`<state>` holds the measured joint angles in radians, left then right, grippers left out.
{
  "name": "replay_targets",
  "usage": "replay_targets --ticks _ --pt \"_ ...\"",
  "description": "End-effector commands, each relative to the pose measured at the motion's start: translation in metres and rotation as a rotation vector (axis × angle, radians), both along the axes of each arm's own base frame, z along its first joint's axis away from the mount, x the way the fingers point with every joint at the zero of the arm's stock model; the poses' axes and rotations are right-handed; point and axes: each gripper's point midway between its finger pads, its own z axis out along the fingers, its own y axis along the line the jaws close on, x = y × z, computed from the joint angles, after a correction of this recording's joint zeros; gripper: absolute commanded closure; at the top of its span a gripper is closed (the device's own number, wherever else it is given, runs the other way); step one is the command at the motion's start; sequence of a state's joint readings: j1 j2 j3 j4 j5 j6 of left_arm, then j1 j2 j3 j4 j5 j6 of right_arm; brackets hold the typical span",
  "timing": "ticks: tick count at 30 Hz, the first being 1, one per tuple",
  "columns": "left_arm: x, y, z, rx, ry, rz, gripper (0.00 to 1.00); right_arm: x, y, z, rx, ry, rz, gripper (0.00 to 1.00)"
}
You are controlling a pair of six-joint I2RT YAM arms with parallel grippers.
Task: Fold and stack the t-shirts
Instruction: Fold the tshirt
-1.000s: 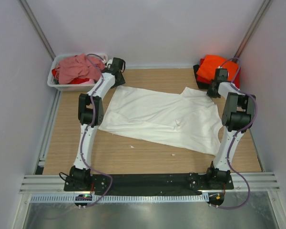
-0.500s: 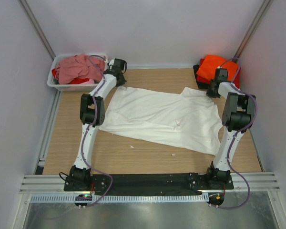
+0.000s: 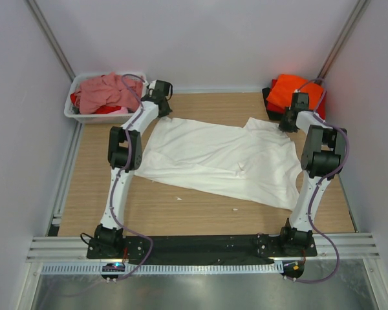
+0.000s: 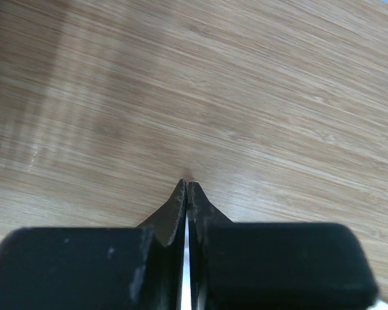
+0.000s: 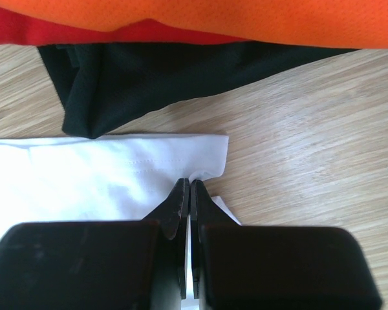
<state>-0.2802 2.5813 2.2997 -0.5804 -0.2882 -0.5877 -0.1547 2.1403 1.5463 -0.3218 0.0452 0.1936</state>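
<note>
The large white t-shirt [image 3: 220,158] lies spread flat across the table. My left gripper [image 3: 158,110] is at its far left corner, shut [image 4: 187,184], with a thin strip of white cloth showing between the fingers and bare wood beyond the tips. My right gripper [image 3: 288,124] is at the far right corner, shut [image 5: 186,183] on the hemmed edge of the white t-shirt [image 5: 84,181], which puckers at the tips. Just beyond lies a pile with the orange t-shirt [image 5: 246,19] on top, then a red one [image 5: 64,32] and a black one [image 5: 149,77].
A white tub [image 3: 84,117] in the far left corner holds a crumpled dusty-pink t-shirt [image 3: 107,90] over something red. The folded pile [image 3: 291,87] sits in the far right corner. White walls with metal rails close in both sides and the back.
The left gripper has closed at the shirt's far left corner after shifting slightly right. The right arm and the shirt have stayed put.
</note>
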Motion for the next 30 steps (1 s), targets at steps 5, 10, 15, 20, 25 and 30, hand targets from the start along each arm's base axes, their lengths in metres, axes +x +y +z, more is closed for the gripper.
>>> replay_targets --ticks 5,10,15,20,25,30 --pt "0.0 0.008 0.09 0.011 -0.123 -0.015 1.0 0.028 0.035 0.037 0.172 -0.148 0.109 0.99" --pt "-0.012 0.021 0.113 0.007 -0.139 0.006 1.0 0.045 0.044 0.07 0.196 -0.191 0.147 0.99" --pt "-0.023 0.044 0.132 -0.01 -0.141 0.051 1.0 0.05 0.05 0.083 0.181 -0.199 0.175 0.99" --pt "-0.035 0.051 0.14 -0.023 -0.133 0.05 1.0 0.055 0.062 0.084 0.182 -0.198 0.215 0.99" --pt "-0.041 0.054 0.139 -0.013 -0.104 0.025 1.0 0.053 0.07 0.108 0.177 -0.226 0.222 0.99" --pt "-0.041 0.054 0.14 -0.056 -0.084 -0.006 1.0 0.04 0.076 0.145 0.148 -0.269 0.251 0.99"
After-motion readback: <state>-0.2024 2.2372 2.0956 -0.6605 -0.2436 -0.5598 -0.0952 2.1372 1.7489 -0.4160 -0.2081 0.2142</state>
